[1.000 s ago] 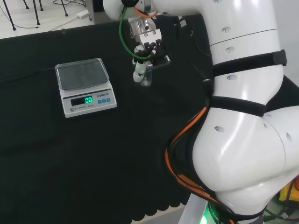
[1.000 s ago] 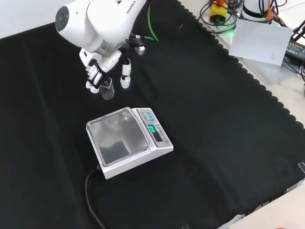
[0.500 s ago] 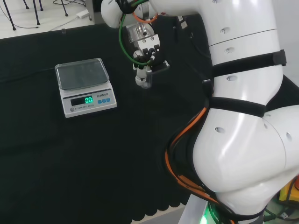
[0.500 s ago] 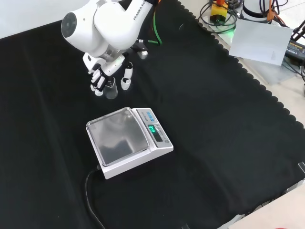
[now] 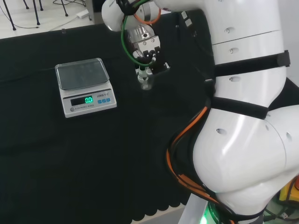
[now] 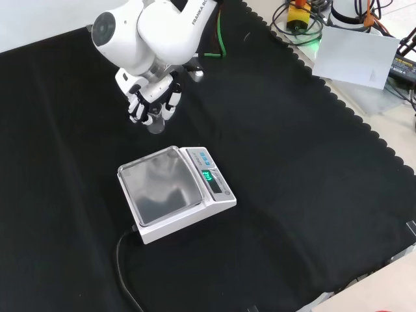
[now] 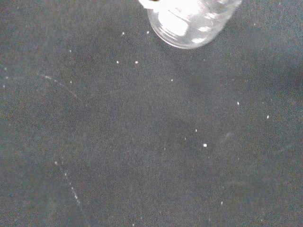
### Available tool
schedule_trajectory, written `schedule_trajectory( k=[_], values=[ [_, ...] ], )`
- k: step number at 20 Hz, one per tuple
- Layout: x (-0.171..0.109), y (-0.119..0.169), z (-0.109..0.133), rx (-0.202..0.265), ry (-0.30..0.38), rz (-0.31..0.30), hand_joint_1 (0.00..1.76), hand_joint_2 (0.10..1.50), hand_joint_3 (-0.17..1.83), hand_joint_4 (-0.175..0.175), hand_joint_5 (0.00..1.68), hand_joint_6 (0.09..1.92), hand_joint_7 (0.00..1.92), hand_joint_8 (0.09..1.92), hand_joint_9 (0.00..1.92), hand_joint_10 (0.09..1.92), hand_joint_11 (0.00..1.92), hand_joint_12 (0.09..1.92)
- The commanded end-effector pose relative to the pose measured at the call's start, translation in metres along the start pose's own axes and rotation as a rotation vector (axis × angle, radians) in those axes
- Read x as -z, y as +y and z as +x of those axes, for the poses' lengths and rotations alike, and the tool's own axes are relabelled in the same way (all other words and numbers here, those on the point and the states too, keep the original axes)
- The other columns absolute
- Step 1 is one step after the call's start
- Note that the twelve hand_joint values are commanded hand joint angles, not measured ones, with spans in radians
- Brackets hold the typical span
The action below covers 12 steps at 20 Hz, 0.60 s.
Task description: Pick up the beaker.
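The beaker is a small, clear glass vessel with a round base, and nothing can be seen inside it. It sits within the hand, whose fingers curl round its sides, thumb on one side and fingers on the other. In the front view, just below the hand, stands a scale with a bare weighing pan, on the black cloth.
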State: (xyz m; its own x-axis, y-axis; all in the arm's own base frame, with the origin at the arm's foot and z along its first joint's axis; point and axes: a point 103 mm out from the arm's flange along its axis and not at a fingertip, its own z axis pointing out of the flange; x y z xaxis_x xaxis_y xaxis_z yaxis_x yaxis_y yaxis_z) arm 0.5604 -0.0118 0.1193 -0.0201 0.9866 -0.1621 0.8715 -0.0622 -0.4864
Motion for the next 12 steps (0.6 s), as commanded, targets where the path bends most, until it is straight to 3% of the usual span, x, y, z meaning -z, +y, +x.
schedule_trajectory(
  k=[1,5,12],
  values=[
    [0.0027,-0.0011,-0.0010,-0.006,-0.005,-0.033,1.15,1.20,-0.12,-0.164,0.90,1.13,0.41,0.91,0.77,0.94,0.72,1.21],
    [0.0043,-0.0018,-0.0018,-0.001,-0.011,-0.036,1.14,1.23,-0.15,-0.175,0.88,1.18,0.47,0.92,0.79,1.07,0.78,1.14],
    [0.0112,-0.0073,-0.0005,0.021,-0.050,-0.041,1.14,1.25,-0.17,-0.175,0.86,1.20,0.50,0.94,0.79,1.12,0.79,1.13]
  ],
)
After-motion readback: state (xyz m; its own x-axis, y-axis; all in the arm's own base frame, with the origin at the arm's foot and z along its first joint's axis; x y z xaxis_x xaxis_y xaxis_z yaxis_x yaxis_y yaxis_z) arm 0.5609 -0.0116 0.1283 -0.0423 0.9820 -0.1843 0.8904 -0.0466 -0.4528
